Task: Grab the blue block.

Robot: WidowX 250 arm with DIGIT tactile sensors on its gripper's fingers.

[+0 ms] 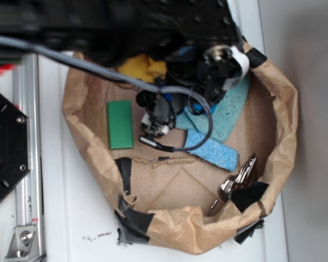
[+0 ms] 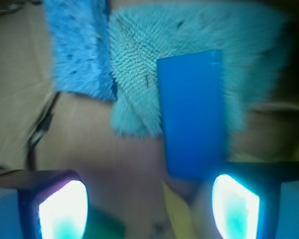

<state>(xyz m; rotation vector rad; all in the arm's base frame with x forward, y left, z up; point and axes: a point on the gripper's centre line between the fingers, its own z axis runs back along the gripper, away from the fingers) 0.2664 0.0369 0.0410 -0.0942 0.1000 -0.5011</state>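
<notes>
Gripper [image 2: 148,204] jaws apart, empty. Blue block [image 2: 192,114] lies on the teal cloth [image 2: 189,35], its near end just ahead of the right finger. Risk: closing off-centre could nudge the block or pinch cloth; sponge [image 2: 79,50] lies beside.

White table [image 1: 71,218] carries a crumpled brown paper tray [image 1: 287,125], black-taped at its lower rim — centre of the exterior view. On the paper floor: green block [image 1: 120,124] left, teal cloth [image 1: 229,112] upper right, pale blue sponge [image 1: 213,149] centre, keys [image 1: 238,181] lower right, yellow cloth [image 1: 142,67] at top.
</notes>
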